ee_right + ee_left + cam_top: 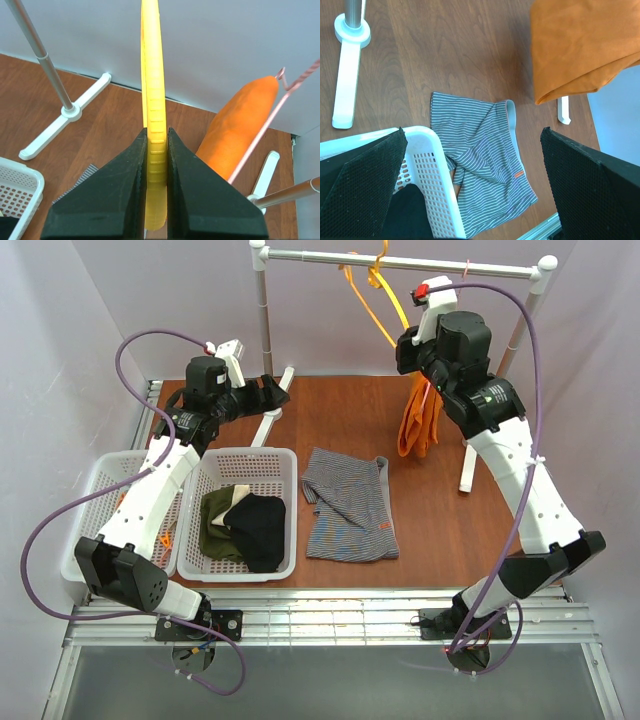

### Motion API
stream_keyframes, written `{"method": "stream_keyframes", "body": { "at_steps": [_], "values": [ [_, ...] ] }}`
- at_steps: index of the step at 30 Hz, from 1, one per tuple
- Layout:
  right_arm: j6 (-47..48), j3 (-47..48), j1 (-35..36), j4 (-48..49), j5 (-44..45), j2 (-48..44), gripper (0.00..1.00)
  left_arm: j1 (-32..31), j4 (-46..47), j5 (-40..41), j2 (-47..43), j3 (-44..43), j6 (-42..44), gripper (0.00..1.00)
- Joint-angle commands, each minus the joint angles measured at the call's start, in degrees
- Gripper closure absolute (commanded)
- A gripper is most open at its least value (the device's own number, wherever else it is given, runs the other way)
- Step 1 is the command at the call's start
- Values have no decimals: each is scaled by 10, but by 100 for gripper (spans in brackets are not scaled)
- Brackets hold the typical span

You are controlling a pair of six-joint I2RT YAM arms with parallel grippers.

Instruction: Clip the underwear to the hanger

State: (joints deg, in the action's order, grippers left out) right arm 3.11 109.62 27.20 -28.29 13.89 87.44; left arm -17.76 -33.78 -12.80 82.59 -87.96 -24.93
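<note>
The grey striped underwear (pixel 345 505) lies flat on the brown table to the right of a white basket, and it also shows in the left wrist view as the underwear (pixel 485 155) with its small orange tag. The yellow-orange hanger (pixel 385 310) hangs by its hook from the rail at the back. My right gripper (pixel 403 340) is raised beside the rail and is shut on the hanger's thin frame (pixel 154 75), with the right gripper (pixel 157 131) pads pressed on both sides. My left gripper (pixel 275 392) hovers open at the back left, and the left gripper (pixel 472 131) holds nothing.
A white basket (pixel 245 455) holds black (pixel 255 530) and olive clothes (pixel 213 525), and a second basket (pixel 100 468) stands to its left. An orange cloth (pixel 418 420) hangs on a pink wire hanger below my right arm. The rail (pixel 450 265) rests on white posts with feet (pixel 345 75).
</note>
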Motion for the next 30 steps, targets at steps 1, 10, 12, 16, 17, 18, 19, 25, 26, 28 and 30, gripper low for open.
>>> {"method": "stream_keyframes", "body": {
  "at_steps": [1,10,12,16,17,18,19,25,26,28,30],
  "values": [
    [-10,-22,6,49,4,-38,99,0,4,-11,-15,11,-4,2],
    [-56,-139,29,34,-3,-125,99,0,14,-14,-30,50,-23,2],
    [-71,-179,43,32,-4,-154,99,0,20,-16,-31,61,-32,3],
    [-115,-245,79,33,10,-202,99,-1,63,-30,-48,93,-70,8],
    [-136,-271,86,35,14,-219,99,-3,77,-36,-51,100,-84,9],
    [-145,-282,92,36,15,-226,99,-7,90,-42,-53,110,-97,11],
    [-153,-294,108,39,17,-234,99,-15,116,-38,-54,112,-123,13],
    [-223,-373,165,70,66,-287,99,-112,214,8,-34,113,-218,17],
    [-228,-379,167,75,67,-295,99,-135,226,12,-24,111,-239,17],
    [-234,-386,175,81,67,-299,99,-161,240,22,-12,99,-250,17],
    [-235,-387,180,82,71,-301,99,-167,242,29,2,91,-250,17]
  ]
}}
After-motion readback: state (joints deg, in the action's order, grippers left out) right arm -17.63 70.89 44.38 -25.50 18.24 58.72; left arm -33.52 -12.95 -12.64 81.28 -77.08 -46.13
